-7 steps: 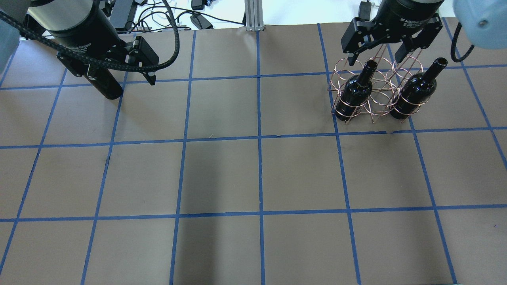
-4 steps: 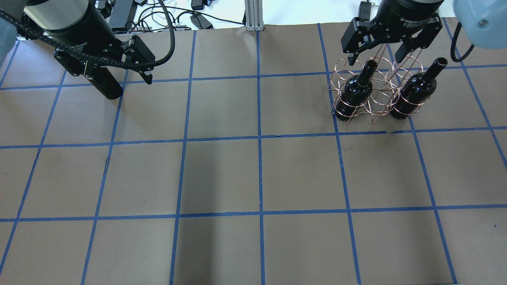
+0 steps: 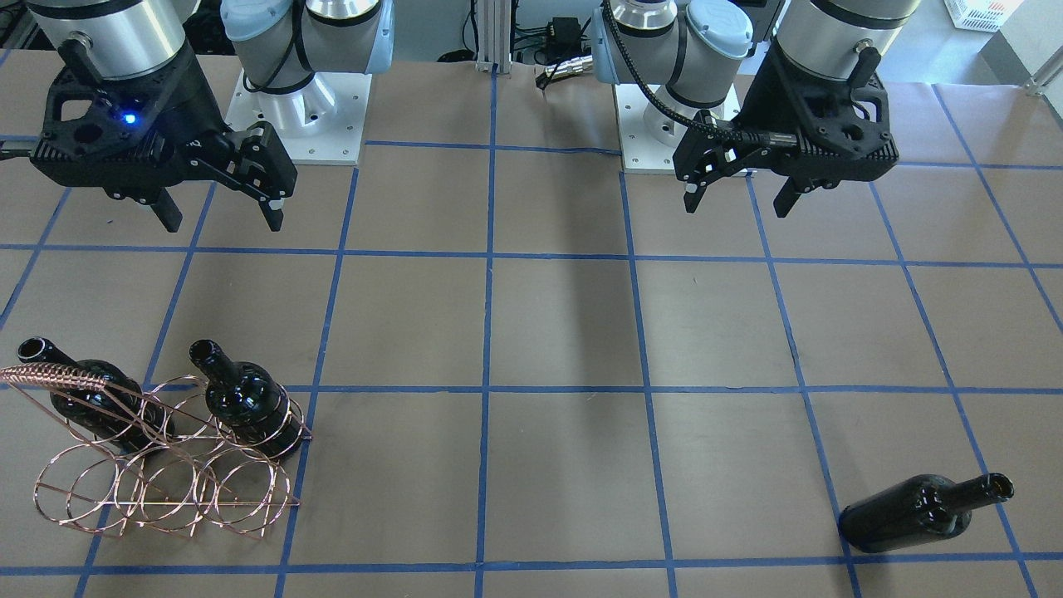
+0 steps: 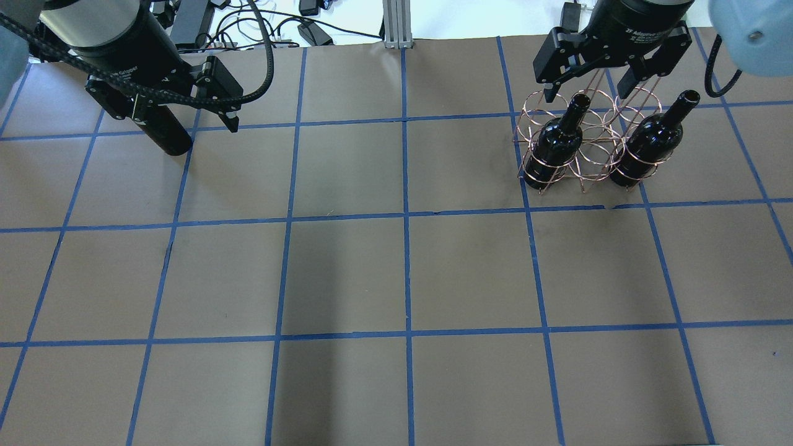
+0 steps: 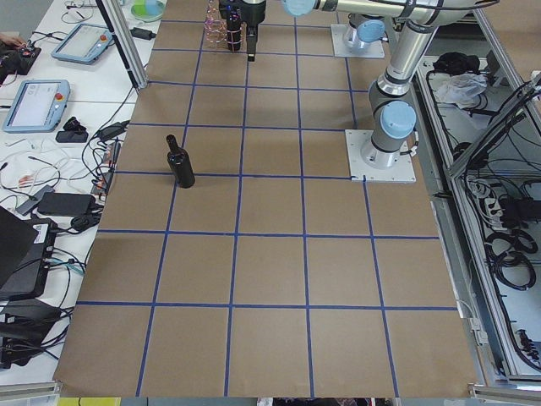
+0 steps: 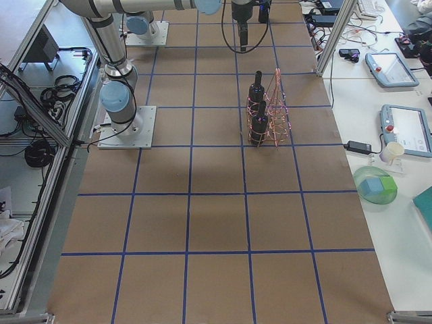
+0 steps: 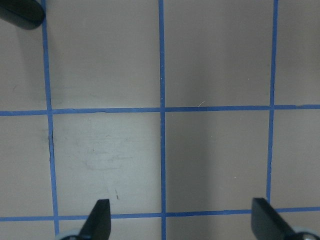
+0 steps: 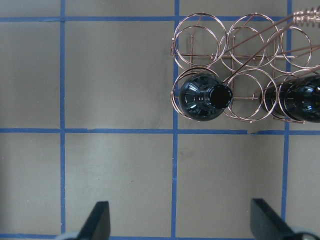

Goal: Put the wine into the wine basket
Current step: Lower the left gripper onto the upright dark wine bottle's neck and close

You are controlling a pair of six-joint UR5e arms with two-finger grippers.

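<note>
Reaching for the third wine

We judge two placements done: two bottles (image 8: 205, 97) sit in the end rings of the basket (image 3: 162, 482), and the slot between them is free. The last wine (image 5: 179, 161) stands well apart from the basket, far toward our left. It is upright, long axis vertical, neck and open rim pointing up. Our left gripper (image 3: 736, 203) hangs some way from the wine, not yet centred on it, fingers spread and empty. Our right gripper (image 3: 221, 223) hovers by the basket, equally spread and empty. Next, the left must centre over the neck, descend and close.
</note>
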